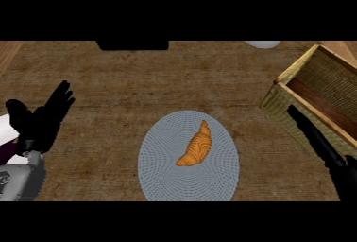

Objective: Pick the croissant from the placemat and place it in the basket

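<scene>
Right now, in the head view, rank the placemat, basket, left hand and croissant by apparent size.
1. placemat and basket: about alike; the basket runs off the view's edge, so they are not ranked.
2. left hand
3. croissant

The black left hand (40, 124) rests open at the left edge, fingers up, while the black right hand (317, 139) extends straight fingers.

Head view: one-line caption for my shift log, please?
Croissant lies on the oval placemat; right robot hand open beside the wicker basket, left robot hand open at the left edge.
</scene>
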